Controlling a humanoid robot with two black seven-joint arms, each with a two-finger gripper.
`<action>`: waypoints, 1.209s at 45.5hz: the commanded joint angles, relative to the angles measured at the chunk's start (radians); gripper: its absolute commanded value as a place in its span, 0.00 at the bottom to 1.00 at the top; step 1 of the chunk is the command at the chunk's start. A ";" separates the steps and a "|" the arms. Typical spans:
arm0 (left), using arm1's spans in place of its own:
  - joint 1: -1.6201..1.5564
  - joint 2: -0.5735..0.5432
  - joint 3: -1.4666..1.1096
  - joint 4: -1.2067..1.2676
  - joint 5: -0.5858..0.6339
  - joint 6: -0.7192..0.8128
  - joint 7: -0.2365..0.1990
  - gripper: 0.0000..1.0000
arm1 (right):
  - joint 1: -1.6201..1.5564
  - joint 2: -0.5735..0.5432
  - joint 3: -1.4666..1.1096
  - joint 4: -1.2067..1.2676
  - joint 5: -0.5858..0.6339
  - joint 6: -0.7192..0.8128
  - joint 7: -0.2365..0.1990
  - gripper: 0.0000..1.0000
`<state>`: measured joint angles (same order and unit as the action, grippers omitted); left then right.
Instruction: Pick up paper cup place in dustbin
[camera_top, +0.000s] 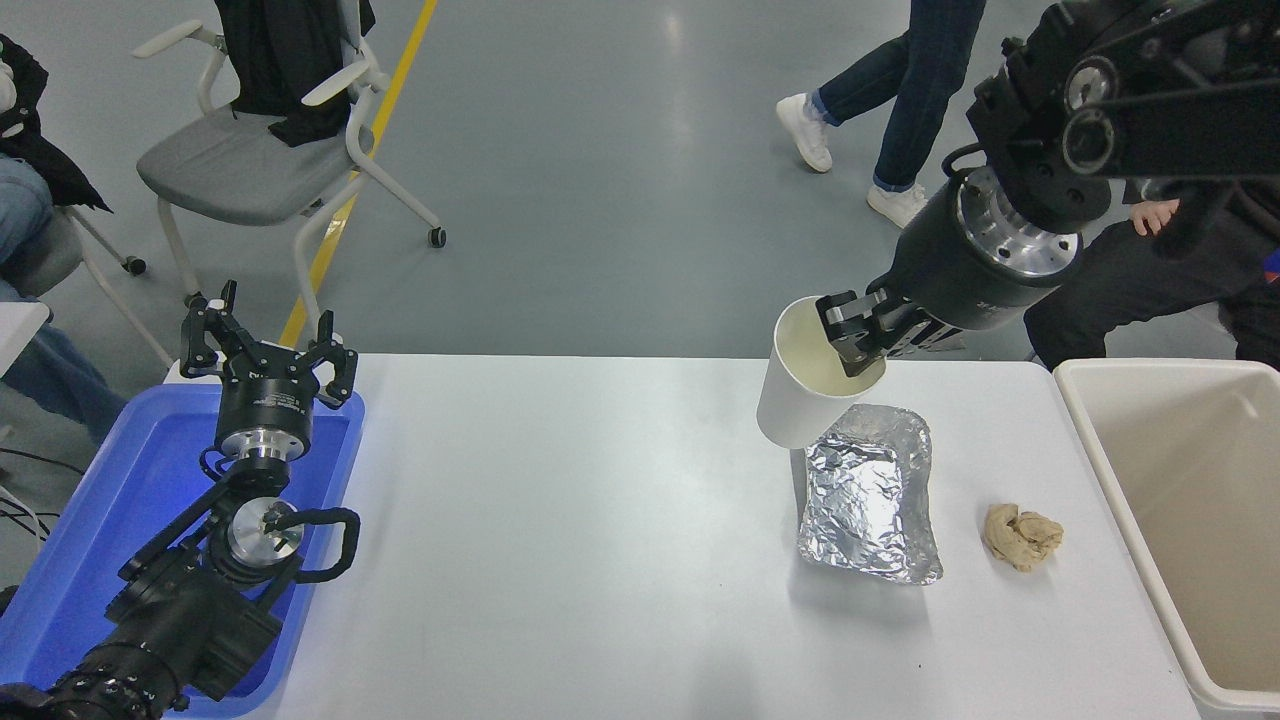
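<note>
Right gripper (862, 335) is pinching cup (800, 395) rim (one finger inside), hanging above table (560, 520), left of dustbin (1100, 440).

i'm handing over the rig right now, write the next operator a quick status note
Right end effector: shut on the paper cup, pinching its rim with one finger inside, cup held in the air above the table's far edge, next to the foil tray.
Left end effector: open, parked over the blue tray at the lower left.
Dustbin: at the table's right end, to the right of the held cup.
Done: cup grasped and lifted.
Left: carry it right over the dustbin and release. The crumpled paper wad lies on the table between foil tray and dustbin.
</note>
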<state>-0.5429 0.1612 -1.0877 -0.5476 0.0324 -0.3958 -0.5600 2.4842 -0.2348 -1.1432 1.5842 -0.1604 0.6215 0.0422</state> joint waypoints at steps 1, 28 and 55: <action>0.000 0.000 0.000 0.000 0.000 0.000 0.000 0.99 | -0.007 -0.056 -0.092 -0.004 -0.093 0.001 0.001 0.00; 0.000 0.000 0.000 0.000 0.000 0.000 -0.001 0.99 | -0.450 -0.616 -0.033 -0.387 -0.654 -0.006 0.010 0.00; -0.002 0.000 0.000 0.000 0.000 0.000 -0.001 0.99 | -1.246 -0.620 0.322 -0.892 -0.705 -0.380 0.025 0.00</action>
<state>-0.5431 0.1611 -1.0876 -0.5474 0.0322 -0.3958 -0.5607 1.5197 -0.8875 -0.9110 0.8340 -0.8526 0.4256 0.0639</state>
